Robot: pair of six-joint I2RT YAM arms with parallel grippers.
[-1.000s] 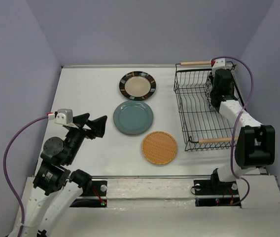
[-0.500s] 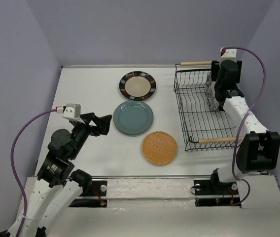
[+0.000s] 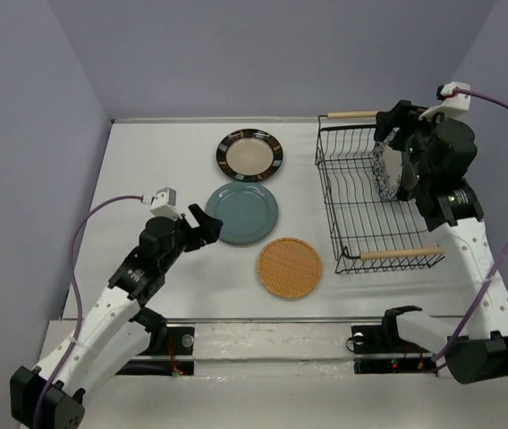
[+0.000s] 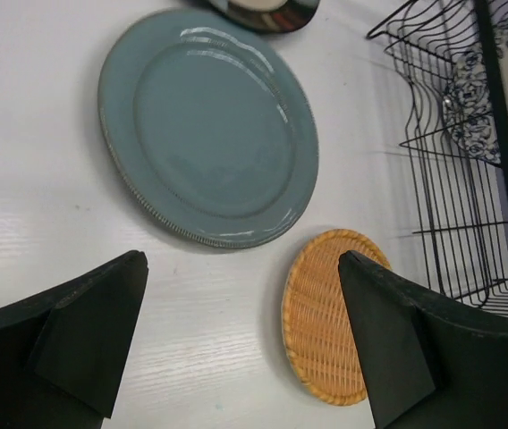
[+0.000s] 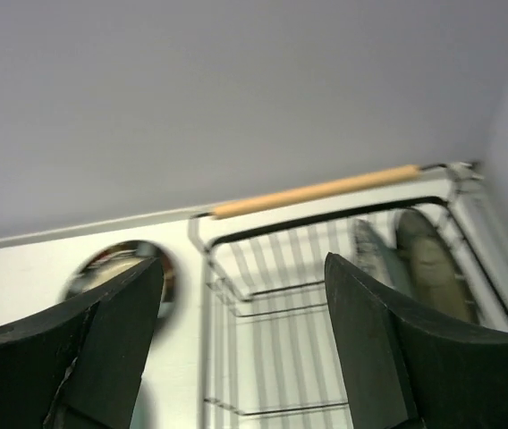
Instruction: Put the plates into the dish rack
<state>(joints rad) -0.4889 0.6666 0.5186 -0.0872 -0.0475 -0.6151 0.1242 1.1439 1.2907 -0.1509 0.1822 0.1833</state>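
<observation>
The black wire dish rack [image 3: 361, 206] stands at the right. The white and blue floral plate [image 3: 384, 170] stands upright in its far right part. In the right wrist view a dark olive-brown plate [image 5: 428, 259] stands beside it. A cream plate with a dark striped rim [image 3: 249, 154], the teal plate [image 3: 241, 213] and the orange wicker plate [image 3: 289, 266] lie flat on the table. My left gripper [image 3: 202, 228] is open and empty, just left of the teal plate [image 4: 209, 125] and near the wicker plate [image 4: 330, 317]. My right gripper [image 3: 393, 121] is open and empty, raised over the rack's far end [image 5: 325, 295].
The rack has two light wooden handles, one at the far end [image 3: 354, 114] and one at the near end [image 3: 395, 255]. The table's near edge [image 3: 272, 319] runs in front of the arm bases. Grey walls close in the table on three sides.
My right gripper has risen up and away from the floral plate, which stays standing in the rack. My left arm has come down and a little right, toward the teal plate.
</observation>
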